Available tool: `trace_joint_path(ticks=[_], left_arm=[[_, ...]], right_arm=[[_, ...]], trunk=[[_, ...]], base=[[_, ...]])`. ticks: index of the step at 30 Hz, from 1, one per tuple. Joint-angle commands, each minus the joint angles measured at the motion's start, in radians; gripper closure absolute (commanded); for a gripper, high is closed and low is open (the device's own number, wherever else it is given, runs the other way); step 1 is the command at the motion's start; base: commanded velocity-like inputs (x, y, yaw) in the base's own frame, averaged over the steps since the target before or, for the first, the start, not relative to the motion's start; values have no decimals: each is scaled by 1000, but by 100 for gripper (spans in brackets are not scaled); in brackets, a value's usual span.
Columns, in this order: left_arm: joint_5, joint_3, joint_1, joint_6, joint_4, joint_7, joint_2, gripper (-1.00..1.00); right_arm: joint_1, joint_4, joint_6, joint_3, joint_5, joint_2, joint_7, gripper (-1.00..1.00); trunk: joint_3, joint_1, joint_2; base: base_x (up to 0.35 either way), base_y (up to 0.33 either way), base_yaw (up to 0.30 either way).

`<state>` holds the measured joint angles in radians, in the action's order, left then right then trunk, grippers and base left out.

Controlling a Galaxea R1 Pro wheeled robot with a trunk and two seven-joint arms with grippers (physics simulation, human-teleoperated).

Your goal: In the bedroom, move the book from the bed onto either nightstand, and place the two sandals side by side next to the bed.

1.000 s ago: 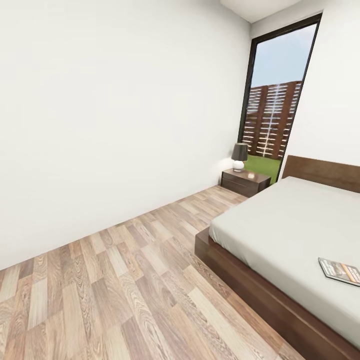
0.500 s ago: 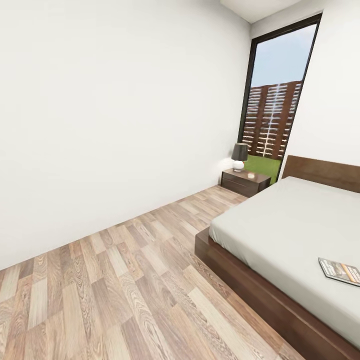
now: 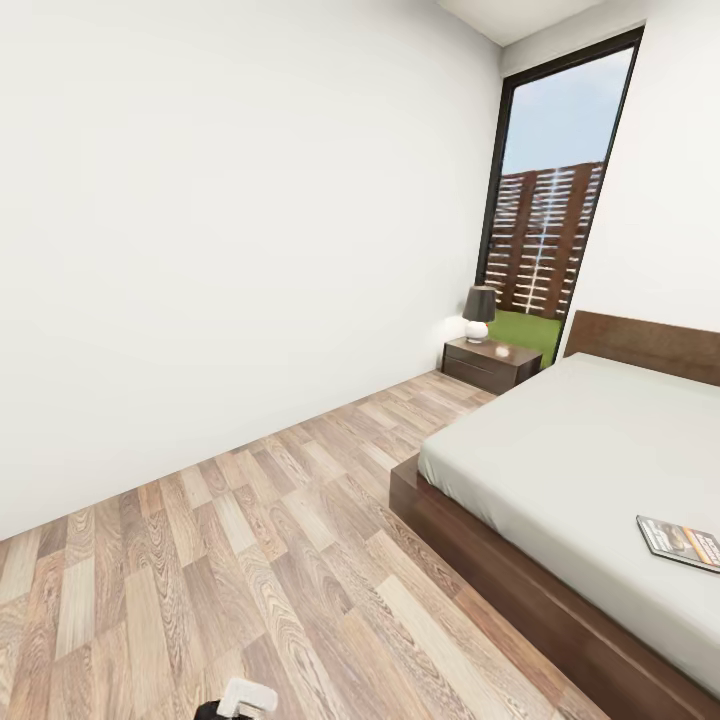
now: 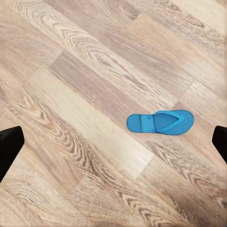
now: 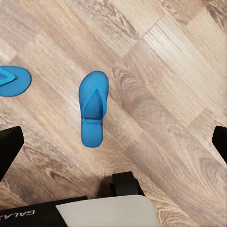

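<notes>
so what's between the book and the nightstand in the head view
Only bare grey mattress of the bed lies between the book and the nightstand in the head view.

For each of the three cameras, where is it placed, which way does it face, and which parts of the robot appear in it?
Head view: from the robot's head, forward and down at the grey-mattress bed, dark paperback book, dark wooden nightstand; a white robot part at the bottom edge.
Left wrist: down at plank floor, bright blue flip-flop sandal; black fingertips.
Right wrist: floor, two blue sandals; robot body below.
Shared: both wrist views show sandals.
</notes>
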<state>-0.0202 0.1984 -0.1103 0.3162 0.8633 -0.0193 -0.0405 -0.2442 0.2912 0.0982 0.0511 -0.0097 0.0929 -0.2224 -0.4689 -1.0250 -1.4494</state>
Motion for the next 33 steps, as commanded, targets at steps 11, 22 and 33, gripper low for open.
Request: trace_joint_path(ticks=[11, 22, 33], left_arm=[[3, 0, -9, 77, 65, -13, -8, -100], [-5, 3, -7, -79, 47, -14, -9, -100], [-1, 4, -8, -143, -14, -9, -7, -100]], right_arm=[[0, 1, -2, 2, 0, 2, 0, -100], [0, -1, -4, 0, 0, 2, 0, -100], [0, -1, -5, 0, 0, 2, 0, -100]], trunk=[[-1, 0, -1], [-1, 0, -1], [-1, 0, -1]], base=[[0, 0, 0], [51, 0, 0], [50, 0, 0]])
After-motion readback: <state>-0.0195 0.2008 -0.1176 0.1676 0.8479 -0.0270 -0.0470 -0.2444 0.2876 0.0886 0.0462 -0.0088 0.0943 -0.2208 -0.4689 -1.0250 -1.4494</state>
